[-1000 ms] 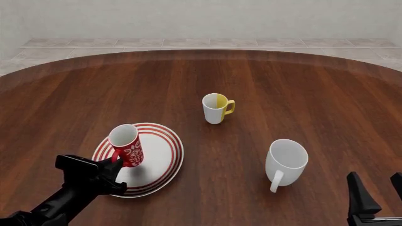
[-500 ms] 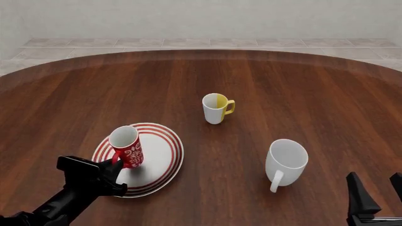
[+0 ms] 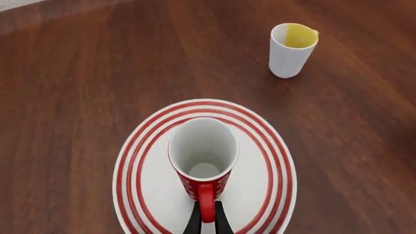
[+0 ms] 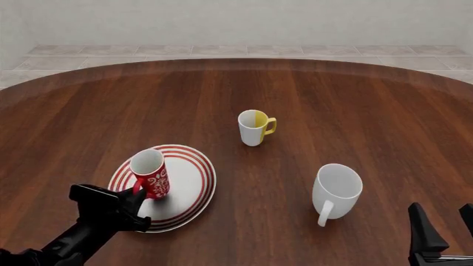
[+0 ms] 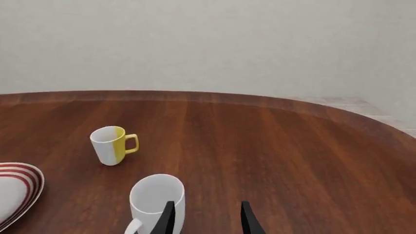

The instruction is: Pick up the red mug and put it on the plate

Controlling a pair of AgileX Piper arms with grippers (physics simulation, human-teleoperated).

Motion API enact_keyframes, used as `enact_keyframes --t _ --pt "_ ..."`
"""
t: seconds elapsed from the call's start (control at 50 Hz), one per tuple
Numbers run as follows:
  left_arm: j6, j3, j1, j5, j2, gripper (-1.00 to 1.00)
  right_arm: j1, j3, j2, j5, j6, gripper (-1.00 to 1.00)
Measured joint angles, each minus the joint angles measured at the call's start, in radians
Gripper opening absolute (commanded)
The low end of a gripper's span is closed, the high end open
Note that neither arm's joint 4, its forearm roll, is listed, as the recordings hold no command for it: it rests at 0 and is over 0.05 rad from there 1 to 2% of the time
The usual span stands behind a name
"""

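The red mug (image 4: 150, 175), with white flowers and a white inside, stands a little tilted over the red-ringed white plate (image 4: 194, 183) at the front left. Whether its base touches the plate I cannot tell. My left gripper (image 4: 136, 195) is shut on the mug's red handle from the near side. In the left wrist view the mug (image 3: 202, 156) sits over the middle of the plate (image 3: 266, 165), and the handle is pinched between the fingertips of the left gripper (image 3: 206, 222). My right gripper (image 4: 444, 227) is open and empty at the front right corner.
A white-and-yellow mug (image 4: 254, 127) stands mid-table beyond the plate. A larger plain white mug (image 4: 335, 191) stands right of the plate, just ahead and left of the right gripper (image 5: 208, 219), handle toward me. The wooden table's curved far edge (image 4: 236, 61) meets a tiled floor.
The left gripper and the red mug have sunk slightly toward the plate and toward me. The right arm and the other mugs have not moved.
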State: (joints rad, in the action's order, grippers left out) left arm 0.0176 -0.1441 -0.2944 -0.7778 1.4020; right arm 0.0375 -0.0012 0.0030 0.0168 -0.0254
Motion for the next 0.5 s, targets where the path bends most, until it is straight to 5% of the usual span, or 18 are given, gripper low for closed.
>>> enact_keyframes --t 0.5 --pt "-0.002 0.002 0.002 -0.023 0.027 -1.00 0.001 0.000 0.000 0.000 0.001 1.00"
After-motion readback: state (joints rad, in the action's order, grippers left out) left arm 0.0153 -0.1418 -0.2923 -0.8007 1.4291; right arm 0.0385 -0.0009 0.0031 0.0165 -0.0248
